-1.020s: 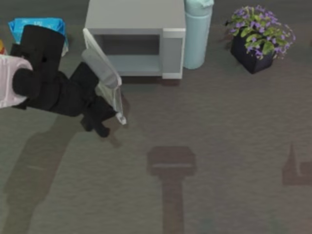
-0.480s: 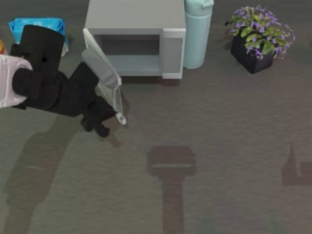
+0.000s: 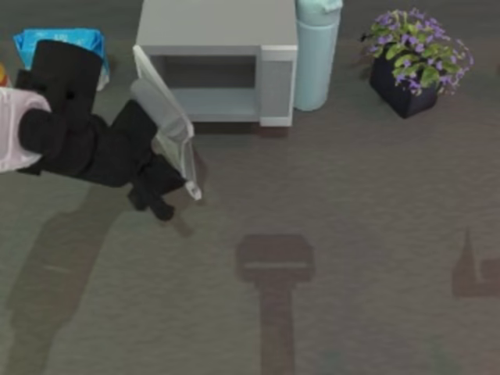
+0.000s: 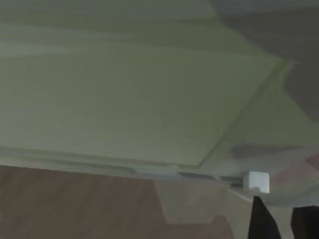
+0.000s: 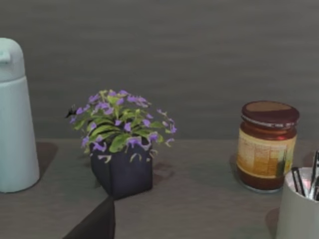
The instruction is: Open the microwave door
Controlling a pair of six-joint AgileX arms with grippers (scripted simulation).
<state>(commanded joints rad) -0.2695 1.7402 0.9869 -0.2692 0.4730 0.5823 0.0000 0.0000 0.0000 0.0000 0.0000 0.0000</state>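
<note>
The counter (image 3: 375, 258) is a dark grey surface that carries everything in view. The microwave (image 3: 215, 31) stands at its far edge, a little left of centre in the top view, with its cavity exposed and its plain grey control panel strip (image 3: 277, 90) on the right side of the front. The microwave door (image 3: 166, 121) is swung wide open, hinged at the microwave's left front corner and angled out toward the near left, its free edge well clear of the cavity.

My left arm (image 3: 74, 137) reaches in from the left side of the counter and lies just behind the open door. The left tool (image 3: 166, 191) sits at the door's free lower edge; in the left wrist view its dark fingertips (image 4: 261, 224) show just beside a small white block on the door's rim, but whether they are clamped on anything there I cannot tell, as the door hides most of it.

A pale blue bottle (image 3: 316, 51) stands upright, touching or just beside the microwave's right wall. A potted purple flower (image 3: 414, 58) sits farther right. A blue packet (image 3: 58, 43) lies behind the left arm. In the right wrist view, a jar (image 5: 266, 147) stands near a pale cup (image 5: 299, 209) of pens. One dark fingertip of the right tool shows at the bottom left of that view.
</note>
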